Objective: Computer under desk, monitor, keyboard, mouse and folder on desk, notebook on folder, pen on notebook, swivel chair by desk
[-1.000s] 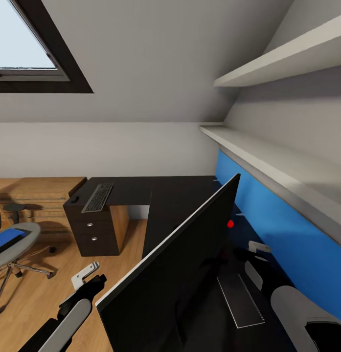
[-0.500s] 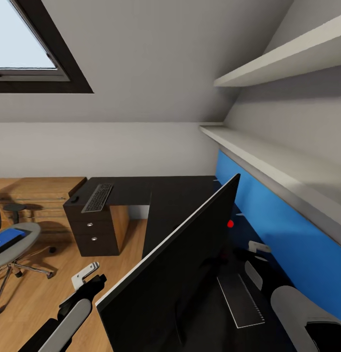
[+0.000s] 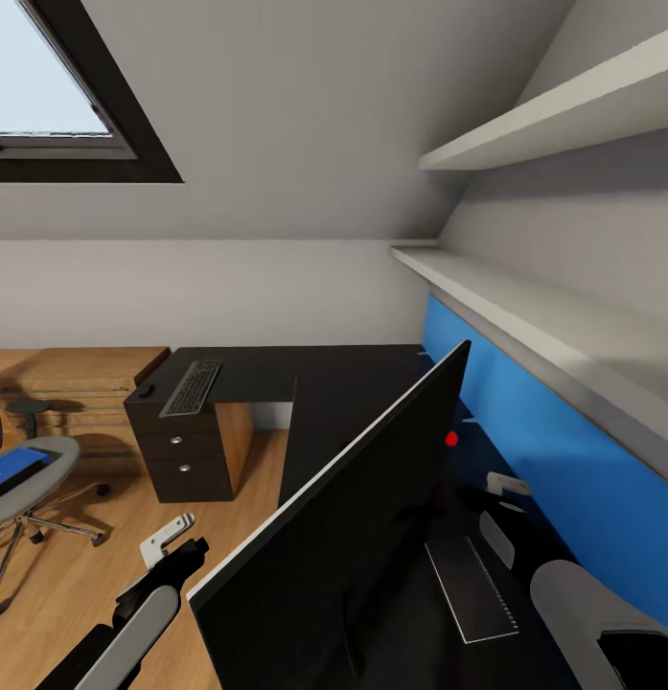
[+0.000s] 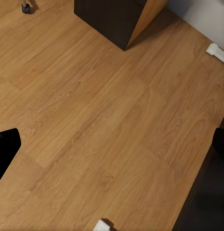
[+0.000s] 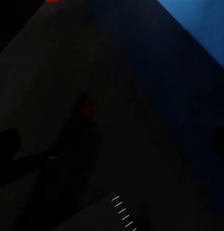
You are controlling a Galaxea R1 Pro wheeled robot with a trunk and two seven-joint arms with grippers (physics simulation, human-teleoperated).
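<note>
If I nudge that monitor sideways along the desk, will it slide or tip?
Probably prone to tipping: the monitor is a wide, thin panel standing tall on the desk, so a push high up would likely lever it over. The glossy top suggests the base may slide if pushed low. Its stand isn't clearly visible, so I can't judge footing.

Wooden floor [image 4: 102, 120] spreads below the left wrist, the desk's dark drawer unit [image 4: 112, 19] standing on it; possibly a caster [image 4: 26, 6] nearby.
</note>
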